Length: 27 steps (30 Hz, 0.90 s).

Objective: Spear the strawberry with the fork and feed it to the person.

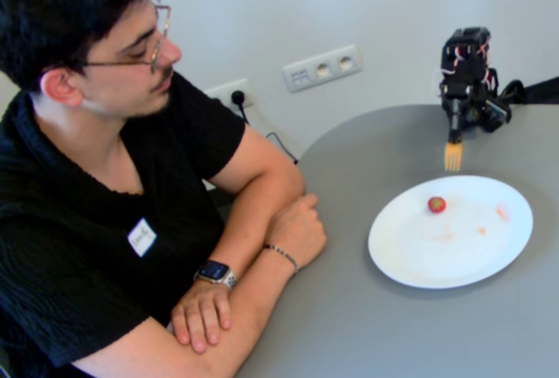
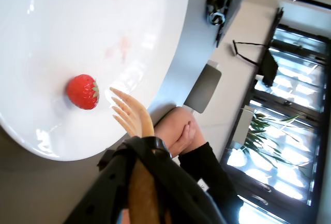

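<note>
The strawberry [image 1: 437,205] [image 2: 83,91] lies alone on the white plate [image 1: 410,264] [image 2: 62,22], near its far-left rim in the fixed view. The pale fork [image 1: 452,157] [image 2: 132,115] hangs tines down above the table, just behind the plate's far edge and apart from the fruit. My gripper [image 1: 454,125] [image 2: 139,151] is shut on the fork's handle. In the wrist view the tines point toward the strawberry with a small gap between them. The person [image 1: 105,177] sits at the left with arms folded on the table edge, looking down at the plate; his hands [image 2: 178,133] show in the wrist view.
The plate rests on a round grey table [image 1: 367,326]. Faint pink-orange smears [image 1: 502,212] mark the plate's right part. Wall sockets [image 1: 321,67] and a plugged-in black cable [image 1: 238,99] are on the wall behind. The person's forearms [image 1: 262,273] occupy the table's left edge.
</note>
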{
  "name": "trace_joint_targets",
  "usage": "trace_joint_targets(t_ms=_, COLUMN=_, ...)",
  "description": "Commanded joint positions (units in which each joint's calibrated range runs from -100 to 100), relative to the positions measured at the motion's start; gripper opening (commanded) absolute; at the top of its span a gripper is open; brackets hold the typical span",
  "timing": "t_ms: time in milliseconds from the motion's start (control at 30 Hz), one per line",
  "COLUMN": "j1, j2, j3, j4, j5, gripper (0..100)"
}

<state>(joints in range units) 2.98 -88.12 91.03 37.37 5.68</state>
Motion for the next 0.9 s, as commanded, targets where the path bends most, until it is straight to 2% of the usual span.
trace_joint_targets(t_ms=0, j1=4.7, j2=15.6, j3=-9.9, j4=-5.1, j5=-2.1, gripper=1)
trace_joint_targets(t_ms=67, j1=5.1, j2=26.0, j3=-16.7, j4=-5.7, j5=-2.9, gripper=1)
trace_joint_targets(t_ms=533, j1=5.0, j2=29.4, j3=-18.6, j4=-10.6, j5=-3.8, gripper=1)
trace_joint_targets(t_ms=700, j1=8.4, j2=44.6, j3=-20.6, j4=-15.6, j5=-3.8, gripper=1)
trace_joint_targets(t_ms=867, j1=8.4, j2=48.3, j3=-20.7, j4=-19.8, j5=-3.8, gripper=1)
